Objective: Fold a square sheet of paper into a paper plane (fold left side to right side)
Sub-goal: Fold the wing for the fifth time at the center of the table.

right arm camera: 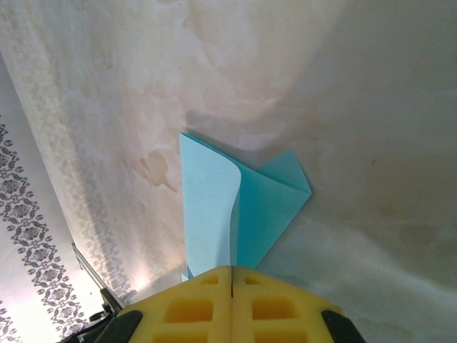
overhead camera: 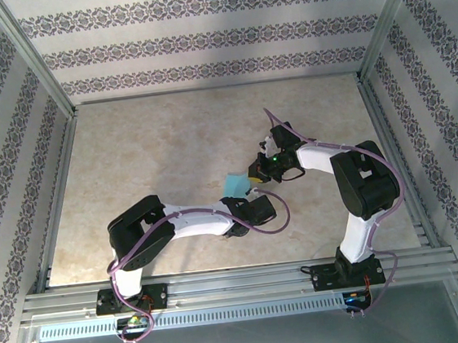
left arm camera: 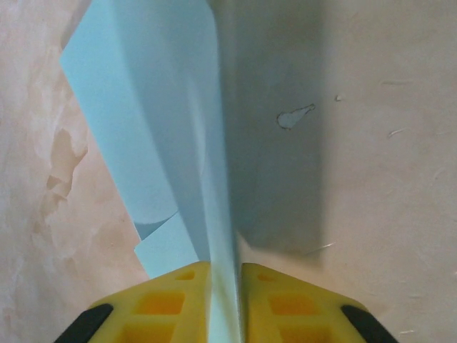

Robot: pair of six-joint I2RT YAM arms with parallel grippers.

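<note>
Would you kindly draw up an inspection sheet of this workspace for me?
Surface: beige marbled tabletop, with one small pale mark.
Job's things: folded cyan-blue paper sheet, held by the right claw.
Clutter: nothing seen.
Claws: left claw closing on the sheet; right claw shut on the sheet.
Cables: purple cables run along both arms, not touching the paper.
Surroundings: patterned wall panels and aluminium frame rails.

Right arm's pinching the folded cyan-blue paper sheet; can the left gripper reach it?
Probably yes: the folded cyan-blue paper sheet sits between the left gripper's jaws; the right gripper pinches a separate spot.
</note>
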